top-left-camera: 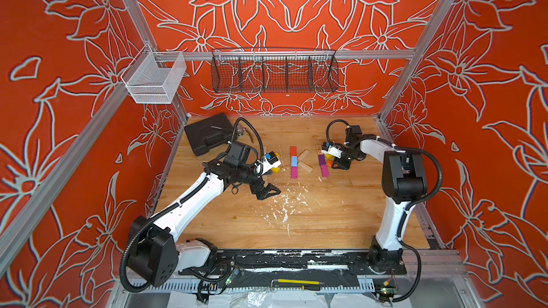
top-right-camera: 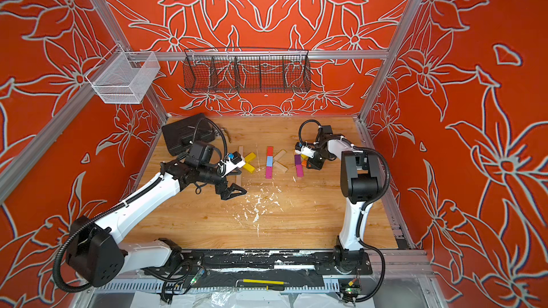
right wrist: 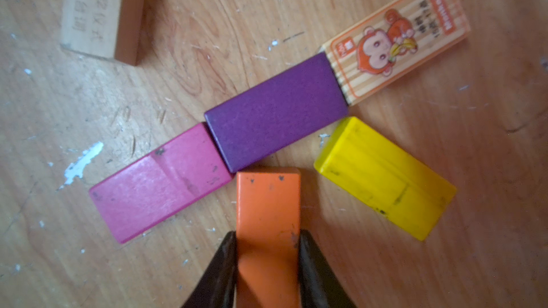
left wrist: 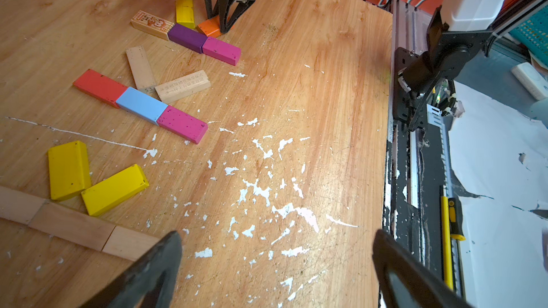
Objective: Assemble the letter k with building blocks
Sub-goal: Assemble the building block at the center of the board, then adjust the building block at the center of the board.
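My right gripper [right wrist: 268, 238] is shut on an orange block [right wrist: 268, 200], whose far end touches the purple block [right wrist: 275, 111]. The purple block lies in a row between a magenta block [right wrist: 160, 182] and a monkey-printed wooden block [right wrist: 394, 40]. A yellow block [right wrist: 385, 176] lies slanted beside them. In the table's middle a red [top-left-camera: 293, 151], blue [top-left-camera: 294, 161] and magenta [top-left-camera: 294, 172] row has two pale wooden blocks [top-left-camera: 305, 168] angled off it. Two yellow blocks [left wrist: 114, 189] lie against a pale wooden row [left wrist: 71, 226]. My left gripper [left wrist: 276, 234] hangs open over bare wood.
A black plastic case [top-left-camera: 207, 136] sits at the table's back left corner. White paint flecks [top-left-camera: 284, 205] are scattered on the wood in front of the blocks. A black rail [top-left-camera: 296, 259] runs along the front edge, with a yellow-handled tool [top-left-camera: 296, 282] below it.
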Available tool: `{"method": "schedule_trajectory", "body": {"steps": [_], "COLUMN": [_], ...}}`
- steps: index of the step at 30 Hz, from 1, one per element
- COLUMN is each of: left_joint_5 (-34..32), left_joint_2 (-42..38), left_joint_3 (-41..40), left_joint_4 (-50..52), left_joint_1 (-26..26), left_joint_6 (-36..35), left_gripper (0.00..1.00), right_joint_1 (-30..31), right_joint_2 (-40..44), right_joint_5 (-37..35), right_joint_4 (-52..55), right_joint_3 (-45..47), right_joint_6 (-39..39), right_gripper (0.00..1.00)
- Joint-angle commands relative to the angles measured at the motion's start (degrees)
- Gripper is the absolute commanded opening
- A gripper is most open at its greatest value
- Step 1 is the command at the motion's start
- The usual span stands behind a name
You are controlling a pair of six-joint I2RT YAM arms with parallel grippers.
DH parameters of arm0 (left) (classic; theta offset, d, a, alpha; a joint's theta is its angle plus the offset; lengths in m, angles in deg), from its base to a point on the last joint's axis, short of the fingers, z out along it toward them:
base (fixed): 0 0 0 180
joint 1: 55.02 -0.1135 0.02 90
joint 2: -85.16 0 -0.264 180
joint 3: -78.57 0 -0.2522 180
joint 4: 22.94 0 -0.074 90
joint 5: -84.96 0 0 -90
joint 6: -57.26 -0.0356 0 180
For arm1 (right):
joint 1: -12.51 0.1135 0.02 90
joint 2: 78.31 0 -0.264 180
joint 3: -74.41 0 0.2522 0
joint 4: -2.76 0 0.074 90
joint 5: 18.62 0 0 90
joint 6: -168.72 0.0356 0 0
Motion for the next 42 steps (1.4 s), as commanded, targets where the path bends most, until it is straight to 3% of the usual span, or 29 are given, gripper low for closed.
{"method": "schedule_trajectory", "body": {"steps": [1, 11, 17, 20, 25, 33, 42], "left_joint_5": [0.27, 0.27, 0.18, -0.03, -0.04, -0.07, -1.05], "left_joint_2": [0.7, 1.03, 0.89, 0.62, -0.1, 0.16, 0.6], "left_joint_3": [1.21, 1.58, 1.57, 1.62, 1.22, 1.39, 1.65], "left_joint_4": [1.19, 1.45, 1.45, 1.54, 0.84, 0.48, 0.75], "left_joint_1": [-0.56, -0.55, -0.64, -0.63, -0.64, -0.64, -0.64], "left_joint_6": [-0.59, -0.4, -0.3, -0.22, -0.02, 0.73, 1.19], "left_gripper": [0.98, 0.98, 0.98, 0.98, 0.98, 0.98, 0.97], "right_joint_1": [0.29, 0.3, 0.29, 0.29, 0.29, 1.97, 6.96], "right_joint_2": [-0.82, 0.59, 6.14, 9.27, 12.82, 10.98, 1.31], "right_joint_5": [0.77, 1.38, 2.18, 2.82, 2.85, 0.24, -11.48], "right_joint_4": [0.75, 0.35, -5.51, -8.43, -11.29, -9.19, -1.74], "right_joint_3": [-1.49, -1.76, 0.83, 2.09, 1.77, -3.53, -13.28], "right_joint_6": [0.17, 1.28, 7.75, 15.05, 35.57, 59.88, 69.31], "right_gripper": [0.36, 0.41, 0.43, 0.44, 0.46, 0.48, 0.48]}}
